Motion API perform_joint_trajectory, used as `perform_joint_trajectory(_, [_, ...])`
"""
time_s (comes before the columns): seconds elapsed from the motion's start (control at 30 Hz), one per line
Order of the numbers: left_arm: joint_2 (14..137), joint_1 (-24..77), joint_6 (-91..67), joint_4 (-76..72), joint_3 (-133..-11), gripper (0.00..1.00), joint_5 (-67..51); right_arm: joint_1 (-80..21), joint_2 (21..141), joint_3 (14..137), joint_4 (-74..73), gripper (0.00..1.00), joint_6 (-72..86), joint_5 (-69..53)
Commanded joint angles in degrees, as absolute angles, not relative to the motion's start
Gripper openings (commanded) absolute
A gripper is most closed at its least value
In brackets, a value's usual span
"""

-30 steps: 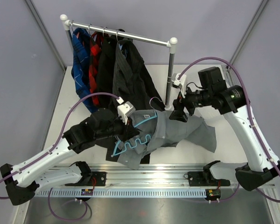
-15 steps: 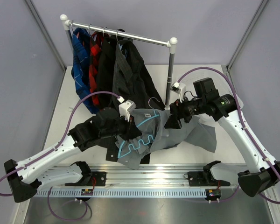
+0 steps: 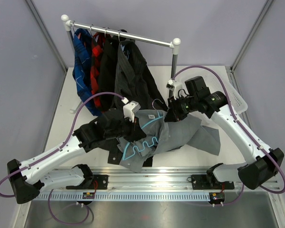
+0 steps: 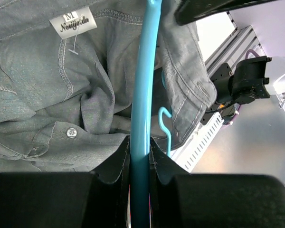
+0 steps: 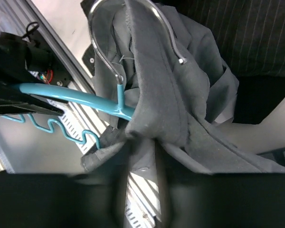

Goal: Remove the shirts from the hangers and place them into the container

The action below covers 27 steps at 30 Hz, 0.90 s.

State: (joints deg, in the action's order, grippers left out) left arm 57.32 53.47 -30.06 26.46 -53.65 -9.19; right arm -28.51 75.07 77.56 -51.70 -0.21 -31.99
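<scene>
The light grey shirt (image 3: 192, 134) hangs half off its light blue hanger (image 3: 138, 143) above the table's front. My left gripper (image 3: 132, 129) is shut on the hanger's bar (image 4: 143, 95), with the shirt's collar and label (image 4: 72, 23) just beyond. My right gripper (image 3: 170, 115) sits beside the hanger's metal hook (image 5: 102, 42), its jaws pinched on a fold of the grey shirt (image 5: 154, 109). The container (image 3: 238, 99) shows partly behind the right arm. The blue plaid (image 3: 81, 66), red plaid (image 3: 96, 66), black (image 3: 108, 61) and pinstriped (image 3: 133, 78) shirts hang on the rail.
The metal rail (image 3: 128, 36) with white knobs crosses the back, its right post (image 3: 173, 76) close behind my right gripper. Grey walls stand left and right. The aluminium base rail (image 3: 152, 179) runs along the near edge.
My right arm swung left and down to the hanger's hook, and its jaws closed in on the grey shirt's fabric. The left arm, with the hanger, shifted slightly right.
</scene>
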Motion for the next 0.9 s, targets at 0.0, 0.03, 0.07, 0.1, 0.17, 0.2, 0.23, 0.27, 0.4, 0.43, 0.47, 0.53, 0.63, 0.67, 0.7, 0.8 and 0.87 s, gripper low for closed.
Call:
perform_joint_trajectory(0.0, [55.4,53.3,-29.7,21.8,-57.4,0.00,-10.3,-29.1,75.8,79.4,-49.8,0.16,0.4,-29.5])
perform_joint_trajectory(0.03, [55.2,53.3,-28.7,22.4,-57.5,0.00,-10.2,-29.1,76.0,80.5,-50.4,0.06,0.4,-29.3])
perform_joint_trajectory(0.07, [55.2,53.3,-28.0,23.1,-57.6,0.00,-9.8,-29.0,76.2,81.4,-50.7,0.00,-1.4,-26.7])
perform_joint_trajectory(0.1, [54.8,53.3,-26.9,25.1,-57.7,0.00,-9.6,-29.1,76.3,82.3,-51.1,0.00,-1.8,-24.9])
perform_joint_trajectory(0.17, [54.0,53.3,-22.7,27.6,-57.6,0.00,-7.9,-28.3,75.8,84.4,-51.7,0.00,-3.5,-20.2])
perform_joint_trajectory(0.2, [53.4,53.3,-21.0,29.9,-57.3,0.00,-7.5,-27.7,74.5,84.4,-51.2,0.00,-3.9,-19.3])
perform_joint_trajectory(0.23, [51.3,53.3,-18.1,31.1,-56.8,0.00,-6.9,-27.1,73.7,83.5,-50.2,0.00,-4.3,-18.8])
perform_joint_trajectory(0.27, [50.5,53.3,-16.8,32.3,-56.6,0.00,-5.5,-25.9,73.1,83.1,-49.8,0.00,-4.7,-17.2])
perform_joint_trajectory(0.4, [44.0,53.3,-11.3,38.9,-57.3,0.00,-2.7,-22.1,70.8,80.3,-49.2,0.00,-8.0,-17.0])
perform_joint_trajectory(0.43, [43.1,53.3,-9.4,40.0,-57.7,0.00,-2.4,-21.3,70.4,78.9,-49.1,0.00,-9.8,-17.7])
perform_joint_trajectory(0.47, [40.8,53.3,-8.5,41.2,-59.0,0.00,-2.1,-20.5,70.0,78.3,-49.2,0.00,-11.1,-19.9])
perform_joint_trajectory(0.53, [38.7,53.3,-6.9,44.0,-60.0,0.00,-1.6,-18.5,68.3,76.3,-50.3,0.00,-16.1,-23.9])
perform_joint_trajectory(0.63, [35.7,53.3,-6.5,46.7,-61.9,0.00,-0.3,-18.0,66.3,73.6,-51.5,0.00,-22.0,-29.5])
perform_joint_trajectory(0.67, [35.1,53.3,-6.6,47.0,-62.2,0.00,1.3,-18.1,66.3,72.9,-51.9,0.00,-23.2,-31.5])
perform_joint_trajectory(0.7, [34.0,53.3,-6.6,47.5,-62.7,0.00,1.6,-18.0,66.4,72.3,-51.9,0.00,-23.6,-32.0])
perform_joint_trajectory(0.8, [33.3,53.3,-6.9,48.9,-64.8,0.00,3.8,-18.0,68.0,69.3,-53.0,0.00,-27.1,-34.0])
perform_joint_trajectory(0.87, [33.9,53.3,-6.7,51.7,-66.9,0.00,7.4,-18.0,68.8,67.7,-53.2,0.00,-29.0,-36.7])
